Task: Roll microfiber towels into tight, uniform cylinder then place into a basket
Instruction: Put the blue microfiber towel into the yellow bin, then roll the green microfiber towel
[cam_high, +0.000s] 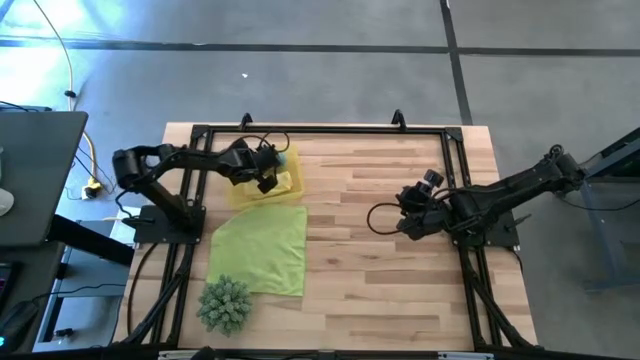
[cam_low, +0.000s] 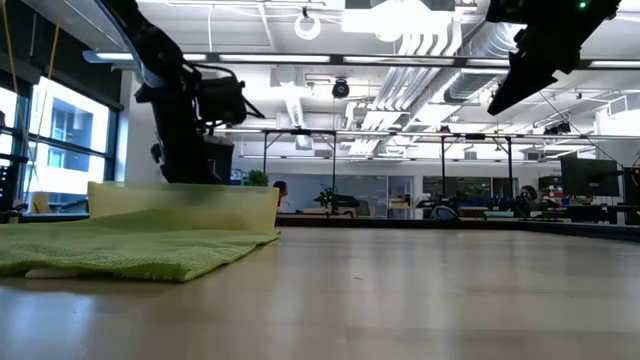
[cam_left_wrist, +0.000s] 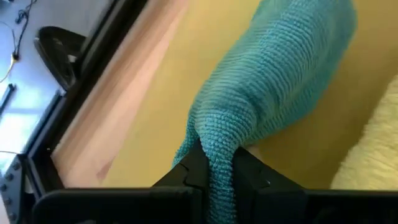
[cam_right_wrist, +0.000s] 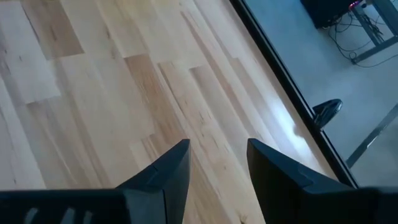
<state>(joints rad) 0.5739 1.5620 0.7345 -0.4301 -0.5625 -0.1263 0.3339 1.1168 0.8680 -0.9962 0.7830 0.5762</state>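
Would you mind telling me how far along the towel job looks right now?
Done: a fluffy yellow towel lies in the shallow translucent yellow plastic basket. In hand: the left pincer is shut on the teal microfiber towel inside the basket. Left: the lime green towel lies flat, unrolled. The right pincer waits open above bare table.

Three towels (cam_high: 262, 250), one basket (cam_high: 240, 192), one plant ball (cam_high: 224, 304).

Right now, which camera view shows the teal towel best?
The left wrist view: the teal towel fills the picture, pinched in the left gripper over the basket. The high view shows only a small teal patch beside the gripper. In the low view the basket wall hides it; the right wrist view misses it.
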